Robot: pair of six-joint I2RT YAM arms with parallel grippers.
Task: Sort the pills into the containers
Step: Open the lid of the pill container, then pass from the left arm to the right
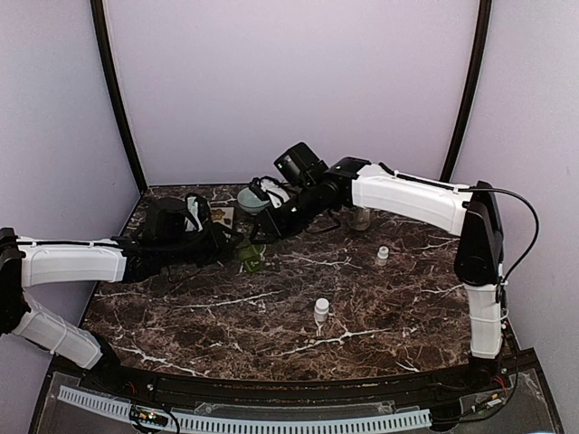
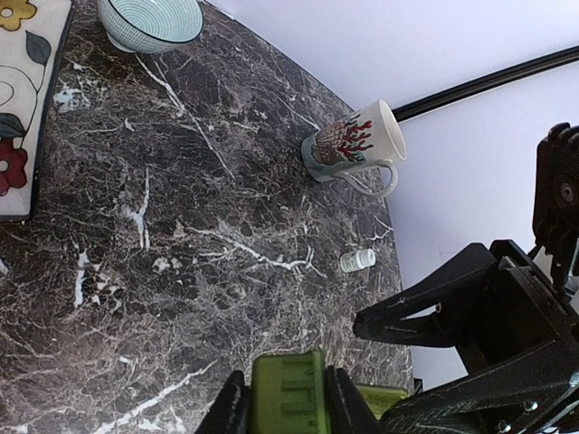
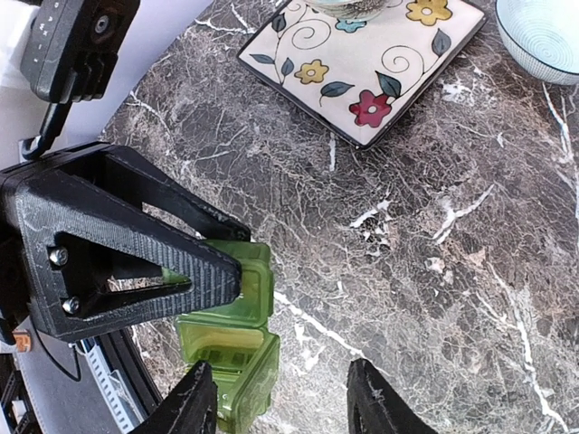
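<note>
The pill box is clear lime-green plastic, a short row of square lidded cells. Two cells show in the right wrist view, one behind the other, with ribbed rims. It hangs near the middle of the tabletop, in front of the plate, well clear of the marble.

The left tool is pinching the box, with one finger on each side of its end. The right tool stands spread. Its one finger is just beside the box's near cell and the other is well apart, with bare marble between them.

The right wrist view best shows the cells and the plate's flower pattern. Only the left wrist view shows the mug close up, cream with a red branching print, lying tilted in that frame. Only the top view shows both arms meeting over the box, and both bottles.

Counted: one box, one plate, one mug, one teal bowl beside the plate, and two small white bottles standing well apart on the right half. The left wrist view catches just one of them. Something rounded sits on the plate, cut off by the edge of the right wrist view, and is too cropped to name.
</note>
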